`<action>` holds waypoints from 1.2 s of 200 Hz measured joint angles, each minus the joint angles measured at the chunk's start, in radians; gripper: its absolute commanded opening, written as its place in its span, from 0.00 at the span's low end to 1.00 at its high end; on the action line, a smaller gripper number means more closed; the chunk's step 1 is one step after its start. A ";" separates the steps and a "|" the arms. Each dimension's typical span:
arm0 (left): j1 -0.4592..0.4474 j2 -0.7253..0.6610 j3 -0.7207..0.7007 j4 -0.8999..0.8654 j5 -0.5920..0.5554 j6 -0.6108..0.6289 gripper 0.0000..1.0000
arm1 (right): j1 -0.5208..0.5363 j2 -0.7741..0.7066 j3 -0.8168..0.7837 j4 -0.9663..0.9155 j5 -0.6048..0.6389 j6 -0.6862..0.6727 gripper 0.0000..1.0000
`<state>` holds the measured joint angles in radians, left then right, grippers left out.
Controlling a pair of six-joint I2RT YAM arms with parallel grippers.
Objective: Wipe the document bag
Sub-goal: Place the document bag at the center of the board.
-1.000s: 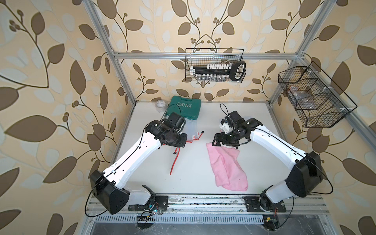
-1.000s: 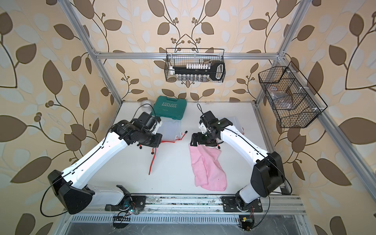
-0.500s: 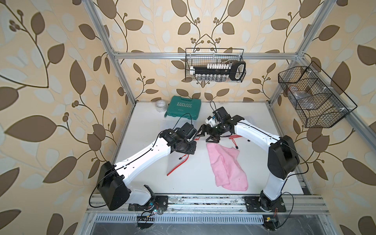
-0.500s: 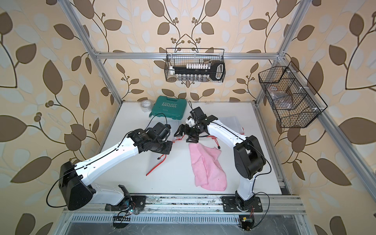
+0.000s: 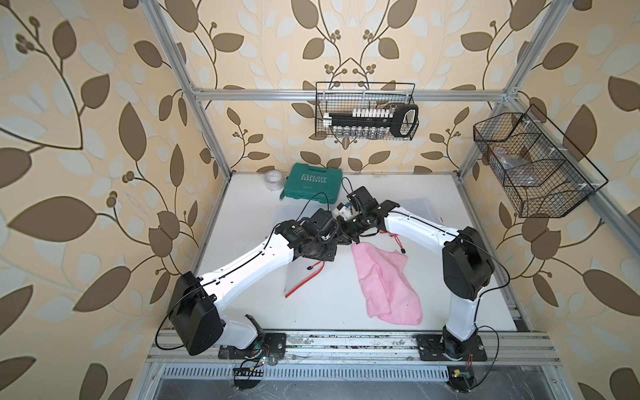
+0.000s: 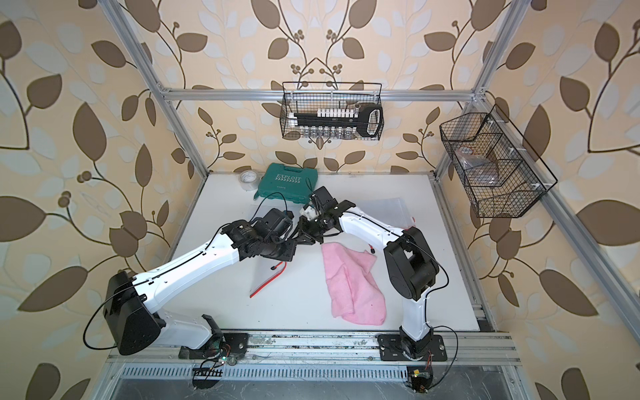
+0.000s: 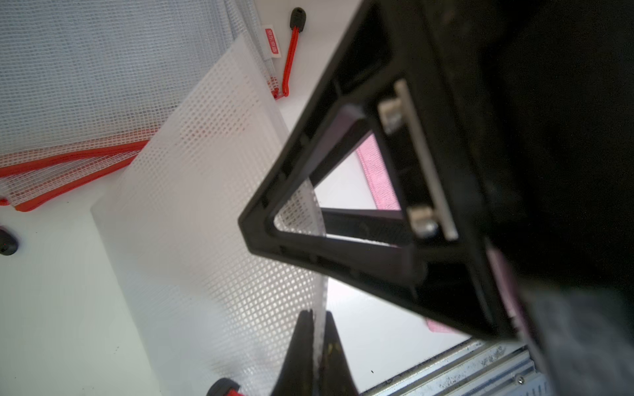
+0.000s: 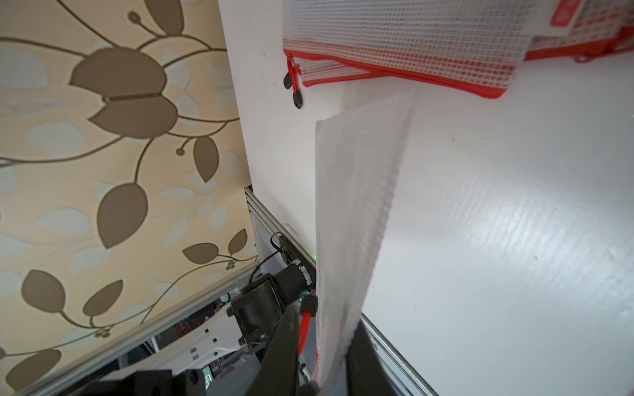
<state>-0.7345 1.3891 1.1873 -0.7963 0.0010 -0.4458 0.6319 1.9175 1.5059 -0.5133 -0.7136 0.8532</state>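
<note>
The right arm has swung off the far corner of the pink cloth (image 5: pixel 384 280), where it hovered with its jaws spread a second ago. It has crossed to meet the left arm, and its jaws have snapped together. The left arm has meanwhile carried the document bag (image 5: pixel 300 277) closer to the cloth from the side.

Both arms now meet just beyond the cloth's far corner, nose to nose above the white table (image 5: pixel 450 294). The left gripper (image 7: pixel 319 343) is closed narrow on one edge of the bag, the mesh pinched flat between its tips. The right gripper (image 8: pixel 324 356) is closed on the same bag; in the right wrist view the translucent sheet runs straight out from between its fingers (image 8: pixel 284 343). In the left wrist view one black triangular finger of the right gripper overlaps the bag's edge.

The bag is off the table, hanging slack beneath the grippers. Its red zip edge dangles just beside the cloth on the left arm's side, apart from it. The cloth lies crumpled and flat, touched by neither gripper.

Further from the cloth, behind the right arm, more mesh bags (image 8: pixel 394 41) with red zips lie flat. Beyond the grippers from the cloth sit a green tool case (image 5: pixel 311 181) and a roll of tape (image 5: pixel 274 180)
</note>
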 measured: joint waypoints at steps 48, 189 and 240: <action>0.000 0.000 -0.020 0.017 0.014 -0.007 0.34 | -0.009 0.015 0.004 -0.026 -0.014 -0.047 0.00; 0.095 -0.087 -0.242 0.126 0.074 -0.147 0.20 | -0.158 0.005 -0.206 -0.266 0.198 -0.462 0.00; 0.115 0.021 -0.317 0.209 0.082 -0.168 0.14 | -0.149 0.019 -0.205 -0.264 0.201 -0.466 0.00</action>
<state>-0.6197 1.4101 0.8703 -0.5873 0.0826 -0.6136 0.4831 1.9369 1.3010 -0.7773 -0.5121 0.3874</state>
